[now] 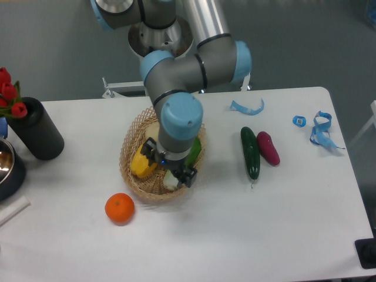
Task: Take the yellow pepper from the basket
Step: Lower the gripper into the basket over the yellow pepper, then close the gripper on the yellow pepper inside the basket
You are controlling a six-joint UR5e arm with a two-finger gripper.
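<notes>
The yellow pepper (141, 163) lies in the left part of the oval wicker basket (130, 143), partly hidden by the arm. My gripper (170, 162) points down into the basket just right of the pepper. Its two black fingers (188, 175) stand wide apart, so it is open, and it holds nothing that I can see. The wrist hides the fingertips and the basket's middle. The white stalk of a green vegetable sits under the gripper, and the rest of it lies at the basket's right side.
An orange fruit (119, 208) lies on the table in front of the basket. A cucumber (249, 151) and a purple vegetable (268, 147) lie to the right. A black cylinder (36, 129) with red flowers and a dark bowl (8, 170) stand at the left. Blue tape scraps (320, 130) lie at the far right.
</notes>
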